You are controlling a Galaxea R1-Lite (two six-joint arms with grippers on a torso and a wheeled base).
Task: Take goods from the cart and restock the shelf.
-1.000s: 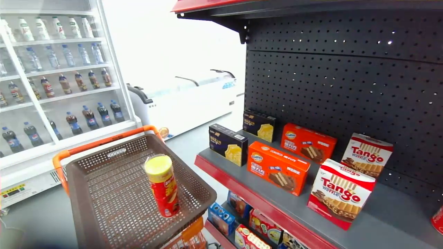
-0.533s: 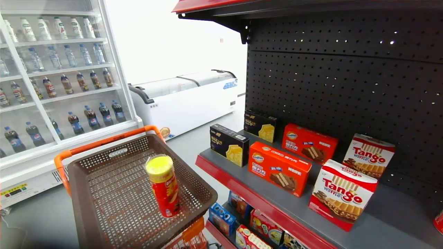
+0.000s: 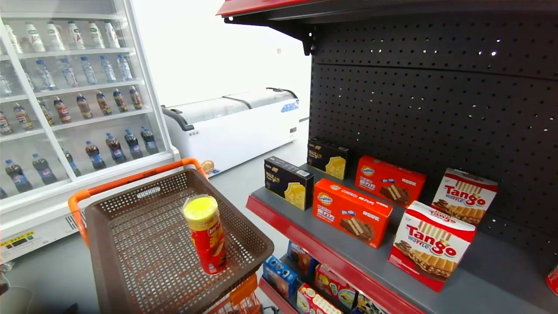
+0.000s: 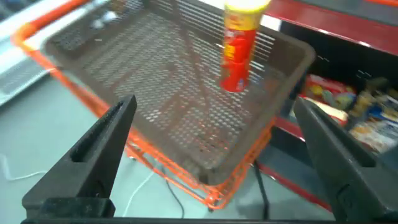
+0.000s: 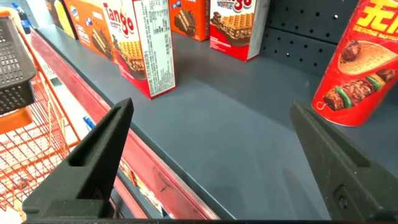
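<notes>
Grabbing tall red yellow-lidded can (image 3: 205,235), upright near right edge of brown plastic basket (image 3: 130,253): left gripper (image 4: 214,106), spread wide, best closed around middle.

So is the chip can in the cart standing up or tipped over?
Upright: the chip can stands on its base on the cart basket floor, yellow lid on top.

Bright, even light; the wall (image 3: 209,52) behind the freezer (image 3: 235,126) glares white

A shop: stocked snack shelf (image 3: 501,274), drinks fridge (image 3: 65,109) (chest freezer (image 3: 235,131) beyond).
</notes>
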